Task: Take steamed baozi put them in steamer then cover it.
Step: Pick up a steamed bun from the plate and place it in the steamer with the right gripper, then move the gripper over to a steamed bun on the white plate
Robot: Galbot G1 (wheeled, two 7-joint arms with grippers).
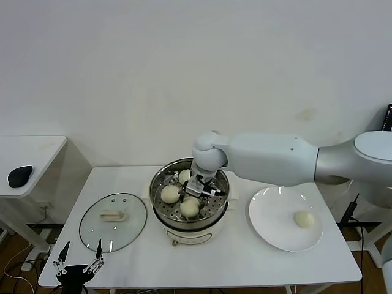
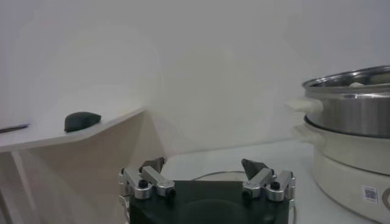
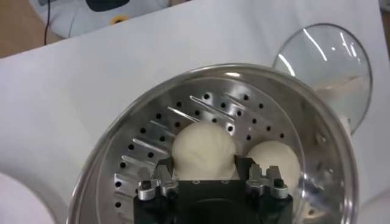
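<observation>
The steamer [image 1: 160,184] stands mid-table with its perforated tray [image 3: 152,128] showing. Three baozi lie in it [image 1: 169,193], [image 1: 190,207], [image 1: 184,176]. My right gripper [image 3: 205,163] reaches down into the pot [image 1: 199,187], open. Its fingers [image 3: 167,169] stand close on either side of one baozi [image 3: 203,146] that rests on the tray, beside another one [image 3: 274,159]. One more baozi [image 1: 304,218] sits on the white plate [image 1: 272,229]. The cover [image 1: 131,228], a glass lid, lies flat to the pot's left [image 3: 332,61]. My left gripper [image 1: 81,248] waits open and empty [image 2: 204,164] at the table's front-left corner.
A side table at the far left carries a black object [image 1: 19,176], also seen in the left wrist view [image 2: 82,120]. The steamer's side [image 2: 353,109] rises to the right of my left gripper. The white wall runs close behind the table.
</observation>
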